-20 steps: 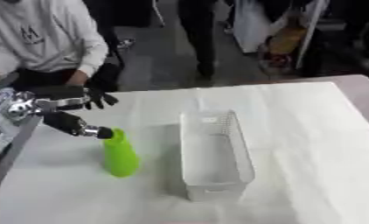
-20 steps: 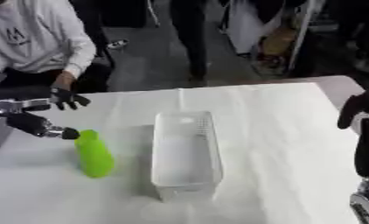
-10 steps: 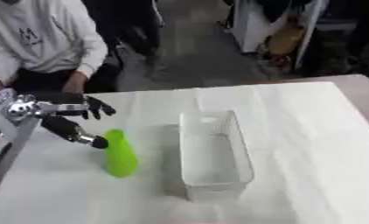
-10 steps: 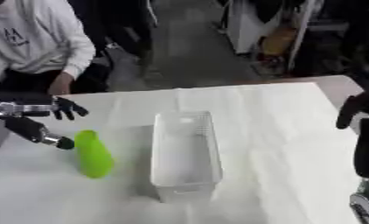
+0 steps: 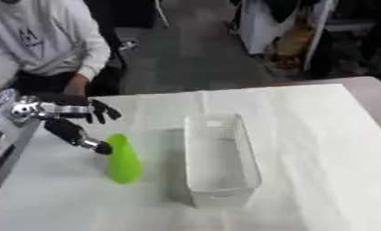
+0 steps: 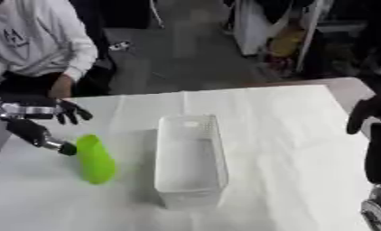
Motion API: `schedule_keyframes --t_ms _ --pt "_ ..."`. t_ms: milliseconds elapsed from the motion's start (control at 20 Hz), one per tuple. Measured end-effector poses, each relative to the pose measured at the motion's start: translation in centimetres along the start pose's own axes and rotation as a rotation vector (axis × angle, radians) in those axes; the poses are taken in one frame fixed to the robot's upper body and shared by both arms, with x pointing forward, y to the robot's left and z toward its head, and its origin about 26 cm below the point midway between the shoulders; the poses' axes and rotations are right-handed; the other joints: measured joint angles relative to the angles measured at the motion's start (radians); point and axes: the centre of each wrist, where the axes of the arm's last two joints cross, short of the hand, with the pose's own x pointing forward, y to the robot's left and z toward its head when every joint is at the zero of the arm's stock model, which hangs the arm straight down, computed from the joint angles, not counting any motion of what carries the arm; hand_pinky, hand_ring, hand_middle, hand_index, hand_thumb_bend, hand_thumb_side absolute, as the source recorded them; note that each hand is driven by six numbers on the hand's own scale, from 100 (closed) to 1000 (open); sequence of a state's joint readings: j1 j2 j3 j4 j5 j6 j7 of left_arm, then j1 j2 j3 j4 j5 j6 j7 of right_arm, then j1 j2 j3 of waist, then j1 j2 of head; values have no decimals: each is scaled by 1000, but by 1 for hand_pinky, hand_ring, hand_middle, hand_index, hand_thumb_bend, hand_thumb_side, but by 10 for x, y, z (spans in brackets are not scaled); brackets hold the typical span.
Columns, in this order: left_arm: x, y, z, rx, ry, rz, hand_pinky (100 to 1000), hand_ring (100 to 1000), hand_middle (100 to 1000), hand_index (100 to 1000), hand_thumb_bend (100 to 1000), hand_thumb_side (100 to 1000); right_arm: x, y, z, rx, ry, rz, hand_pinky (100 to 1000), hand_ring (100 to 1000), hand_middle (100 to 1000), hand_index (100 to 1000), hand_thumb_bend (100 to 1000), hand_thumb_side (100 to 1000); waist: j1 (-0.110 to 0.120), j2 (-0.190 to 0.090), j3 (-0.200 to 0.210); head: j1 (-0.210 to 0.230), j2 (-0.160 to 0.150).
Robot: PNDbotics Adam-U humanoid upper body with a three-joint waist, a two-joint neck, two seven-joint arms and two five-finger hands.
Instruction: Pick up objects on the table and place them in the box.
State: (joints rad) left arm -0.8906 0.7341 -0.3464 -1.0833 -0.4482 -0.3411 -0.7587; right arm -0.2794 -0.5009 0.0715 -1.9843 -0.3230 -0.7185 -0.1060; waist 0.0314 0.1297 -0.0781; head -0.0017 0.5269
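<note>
the green cup (image 5: 123,159) stands on the white desk (image 5: 320,149), just left of the empty white box (image 5: 219,164). the left hand (image 5: 76,118) is beside its top — fingers (image 5: 105,112) spread apart, thumb tip touching it. the right hand (image 6: 366,113) points up at the right edge; its fingers' state can't be made out.

My left hand (image 6: 37,118) sits at the left edge, over the white table (image 6: 281,135). Fingers spread near the top; thumb tip touches the upper end of the green cup (image 6: 93,159). Nothing gripped. Cup stands just left of the white mesh box (image 6: 190,161), apart from it. Box is empty, long side running away from me. My right hand (image 6: 366,113) shows dark at the right edge, pointing up, holding nothing; its fingers' state can't be made out.
</note>
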Motion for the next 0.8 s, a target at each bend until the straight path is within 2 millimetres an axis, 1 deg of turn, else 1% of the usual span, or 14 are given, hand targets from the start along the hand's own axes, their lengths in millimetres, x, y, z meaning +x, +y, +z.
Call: schedule_keyframes --t_ms 250,800 --pt "0 -1 -5 -19 12 3 771 811 920 1000 800 726 0 0 0 5 2 -1 261 452 537 583 100 418 0 0 -3 1 0" --pt "1 -5 -14 -52 25 11 768 811 920 1000 787 706 0 0 -3 6 -2 -8 262 452 537 583 100 418 1 0 -9 1 0"
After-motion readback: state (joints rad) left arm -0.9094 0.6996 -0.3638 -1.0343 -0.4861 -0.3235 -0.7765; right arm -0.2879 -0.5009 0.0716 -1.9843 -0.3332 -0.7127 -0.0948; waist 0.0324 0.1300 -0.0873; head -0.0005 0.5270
